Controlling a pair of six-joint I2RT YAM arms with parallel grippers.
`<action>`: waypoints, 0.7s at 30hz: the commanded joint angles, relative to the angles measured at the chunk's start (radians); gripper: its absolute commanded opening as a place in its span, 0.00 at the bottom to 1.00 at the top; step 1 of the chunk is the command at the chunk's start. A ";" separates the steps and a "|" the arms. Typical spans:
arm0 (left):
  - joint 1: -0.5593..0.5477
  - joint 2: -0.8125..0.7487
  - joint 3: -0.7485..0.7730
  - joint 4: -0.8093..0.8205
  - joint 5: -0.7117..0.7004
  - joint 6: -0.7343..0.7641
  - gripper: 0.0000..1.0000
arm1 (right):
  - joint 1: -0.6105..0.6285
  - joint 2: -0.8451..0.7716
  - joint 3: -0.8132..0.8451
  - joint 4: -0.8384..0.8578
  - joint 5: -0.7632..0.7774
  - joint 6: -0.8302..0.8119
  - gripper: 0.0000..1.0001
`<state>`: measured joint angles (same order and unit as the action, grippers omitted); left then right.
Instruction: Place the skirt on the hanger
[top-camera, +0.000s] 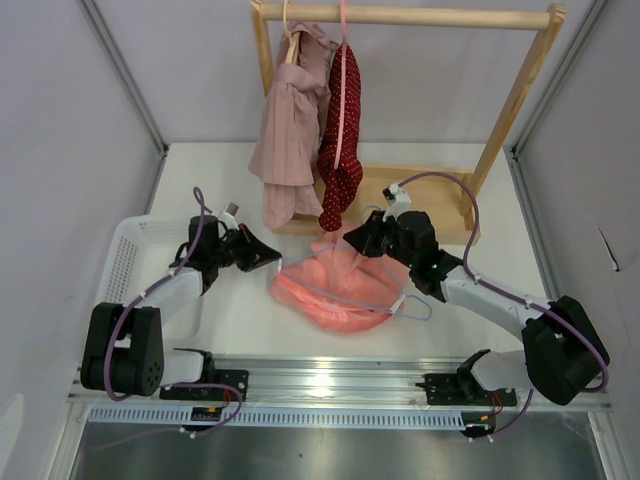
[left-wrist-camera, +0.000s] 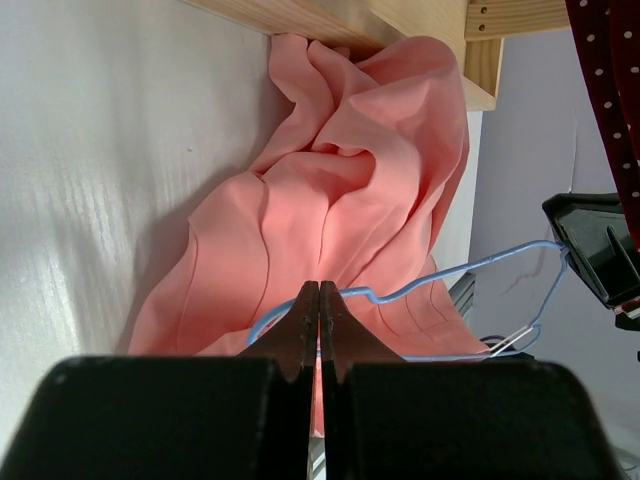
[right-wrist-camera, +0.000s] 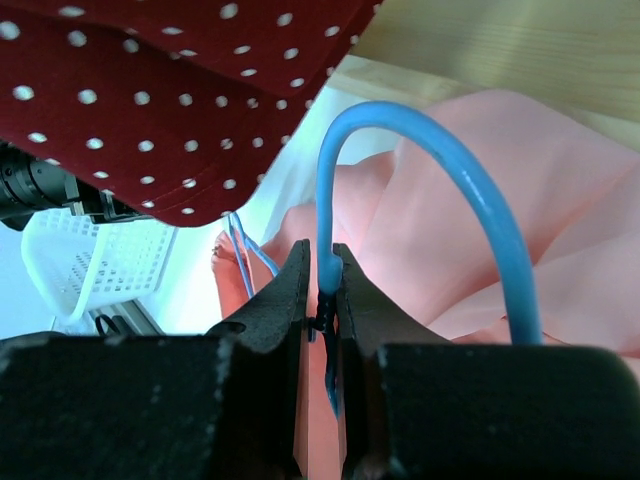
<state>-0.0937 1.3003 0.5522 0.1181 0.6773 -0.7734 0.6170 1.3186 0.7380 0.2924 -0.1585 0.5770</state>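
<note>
Closest to the right wrist lens, the right tool (right-wrist-camera: 320, 255) is clamping the blue hanger (right-wrist-camera: 497, 225) at the foot of its hook, likely so that it can steer the frame. The skirt (right-wrist-camera: 570, 250) is lying just behind, below the dotted garment (right-wrist-camera: 150, 100).

In the left wrist view, the left tool (left-wrist-camera: 320, 292) is pressing its fingers together at the skirt's near edge, where the hanger wire is crossing. I cannot tell whether it is pinching cloth or wire.

From above, the skirt is lying bunched on the tabletop (top-camera: 230, 320) between both tools, before the rack (top-camera: 400, 15). The hanger is held up above it, seemingly not yet inside.
</note>
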 joint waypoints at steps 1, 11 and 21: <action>-0.015 -0.056 0.026 0.011 0.022 0.026 0.00 | 0.045 -0.004 0.040 0.045 0.075 -0.025 0.00; -0.080 -0.090 0.029 -0.024 -0.004 0.026 0.00 | 0.090 0.007 0.028 0.103 0.136 -0.045 0.00; -0.103 -0.165 0.026 -0.069 -0.012 0.040 0.00 | 0.132 0.016 -0.095 0.400 0.123 0.014 0.00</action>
<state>-0.1905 1.1782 0.5522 0.0441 0.6567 -0.7547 0.7372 1.3289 0.6720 0.5007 -0.0429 0.5617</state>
